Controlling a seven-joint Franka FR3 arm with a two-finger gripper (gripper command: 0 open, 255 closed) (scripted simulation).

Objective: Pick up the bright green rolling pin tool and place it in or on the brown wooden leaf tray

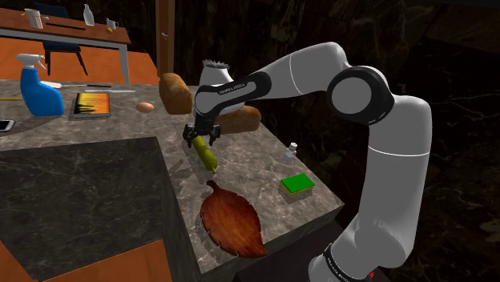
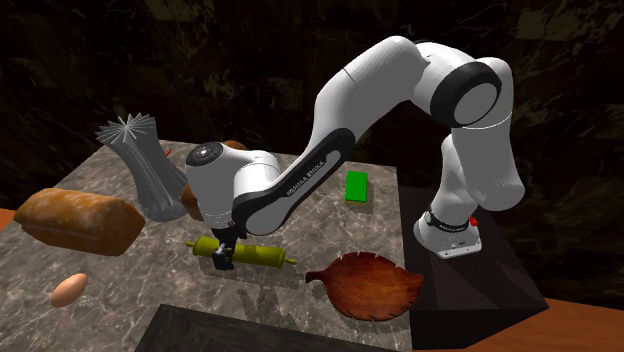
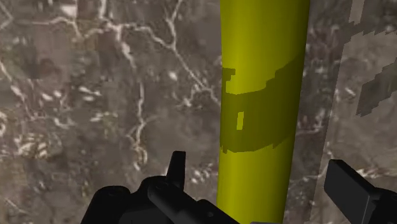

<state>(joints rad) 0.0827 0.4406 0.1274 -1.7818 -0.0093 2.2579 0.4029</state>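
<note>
Two black fingers of the gripper (image 3: pixel 261 184) stand apart astride the yellow-green rolling pin (image 3: pixel 264 76), and we see neither touching it, so nothing is held yet. The pin lies flat on the counter (image 1: pixel 120 128), just beside the stem end of the reddish-brown leaf tray (image 1: pixel 232 220).

We judge three risks. The fingers sit toward the pin's end farther from the tray, so it may tip when lifted. Being round, it may roll if one finger meets it first. The tray looks shallow, so a careless release could let it roll off.

The counter is dark veined marble. A green block (image 1: pixel 297 184) sits near the tray and a loaf (image 1: pixel 172 94) well beyond it. The room is dim, with an orange floor (image 1: pixel 136 68).
</note>
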